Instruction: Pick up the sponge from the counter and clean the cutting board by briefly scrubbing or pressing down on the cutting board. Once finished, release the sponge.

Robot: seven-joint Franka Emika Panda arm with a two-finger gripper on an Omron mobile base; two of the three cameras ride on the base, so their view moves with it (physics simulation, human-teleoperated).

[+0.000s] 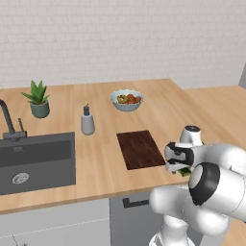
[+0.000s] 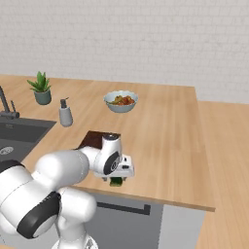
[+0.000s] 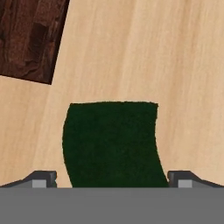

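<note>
The sponge [image 3: 111,144], dark green on top, lies flat on the light wooden counter [image 3: 131,52] near its front edge. My gripper [image 3: 113,179] hangs straight over it, open, with one fingertip on either side and neither pad touching the sponge. From the base views only a sliver of the sponge [image 1: 184,171] [image 2: 116,182] peeks out beneath the hand, where the gripper [image 1: 178,168] [image 2: 116,178] is low over the counter. The dark reddish-brown cutting board [image 1: 140,149] [image 2: 92,139] [image 3: 30,39] lies flat just left of the sponge, bare.
A bowl of fruit [image 1: 127,100] stands behind the board, a soap dispenser [image 1: 87,121] to its left. Further left are the dark sink [image 1: 36,161], its faucet [image 1: 7,120] and a potted plant [image 1: 37,99]. The counter's front edge [image 2: 160,199] runs close by the sponge.
</note>
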